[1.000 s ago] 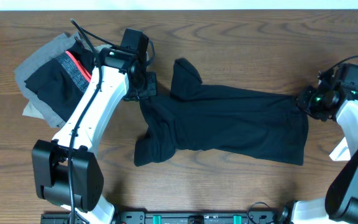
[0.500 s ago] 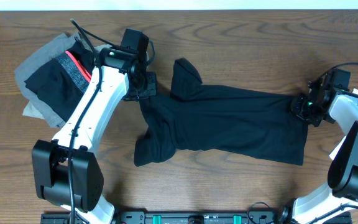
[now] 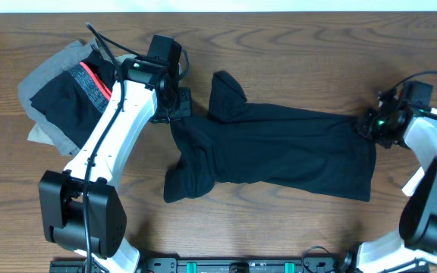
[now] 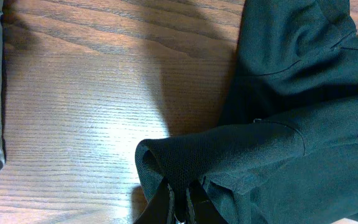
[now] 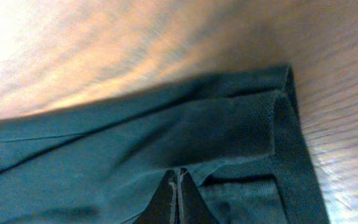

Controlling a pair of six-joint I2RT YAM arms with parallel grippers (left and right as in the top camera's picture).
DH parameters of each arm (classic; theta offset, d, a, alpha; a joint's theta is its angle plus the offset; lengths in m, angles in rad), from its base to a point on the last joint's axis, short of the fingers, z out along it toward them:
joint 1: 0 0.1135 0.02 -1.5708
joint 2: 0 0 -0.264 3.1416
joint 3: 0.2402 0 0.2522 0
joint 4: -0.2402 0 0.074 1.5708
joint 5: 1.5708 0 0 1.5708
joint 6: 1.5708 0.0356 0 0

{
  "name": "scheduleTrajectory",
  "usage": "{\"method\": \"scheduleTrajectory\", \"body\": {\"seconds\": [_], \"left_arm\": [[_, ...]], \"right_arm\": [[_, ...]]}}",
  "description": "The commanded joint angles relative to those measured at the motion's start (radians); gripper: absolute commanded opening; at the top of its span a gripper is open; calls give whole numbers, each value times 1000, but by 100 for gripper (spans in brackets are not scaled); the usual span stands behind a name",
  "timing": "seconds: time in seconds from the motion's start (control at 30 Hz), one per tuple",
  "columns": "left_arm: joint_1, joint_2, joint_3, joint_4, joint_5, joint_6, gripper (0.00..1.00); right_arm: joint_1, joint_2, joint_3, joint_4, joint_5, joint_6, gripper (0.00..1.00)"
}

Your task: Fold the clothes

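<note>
Only the wrist views show this: the left jaws are pinched on a knitted fold of the black T-shirt (image 4: 291, 93), and the right jaws are shut empty over the shirt, short of its stitched hem corner. Overhead, the shirt lies rumpled lengthwise across the middle of the wood-grain counter (image 3: 294, 45). A pile (image 3: 55, 98) of grey and red-banded clothes sits near the back left corner. Open wood runs along the back edge.

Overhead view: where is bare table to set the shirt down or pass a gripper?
Bare table runs above the black T-shirt, between the left gripper and right gripper, and in a strip below the shirt. It is crowded on the left, where the clothes pile and left arm sit close together.
</note>
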Motion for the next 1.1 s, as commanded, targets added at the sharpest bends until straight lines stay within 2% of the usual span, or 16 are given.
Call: {"method": "scheduleTrajectory", "body": {"seconds": [0.0, 0.07, 0.17, 0.4, 0.77, 0.93, 1.0, 1.07], "left_arm": [[2, -7, -2, 0, -8, 9, 6], [2, -7, -2, 0, -8, 9, 6], [2, -7, -2, -2, -8, 9, 6], [2, -7, -2, -2, -8, 9, 6], [2, -7, -2, 6, -8, 9, 6], [2, -7, -2, 5, -8, 9, 6], [2, -7, -2, 5, -8, 9, 6], [2, -7, -2, 5, -8, 9, 5]], "right_arm": [[8, -62, 2, -19, -14, -26, 17], [11, -51, 0, -31, -3, -26, 30], [20, -19, 0, -34, 18, -25, 39], [32, 89, 0, -6, 23, -12, 41], [34, 128, 0, 7, 31, -3, 31], [41, 128, 0, 8, 38, 6, 15], [42, 128, 0, 7, 37, 7, 3], [41, 126, 0, 8, 29, 14, 1]]}}
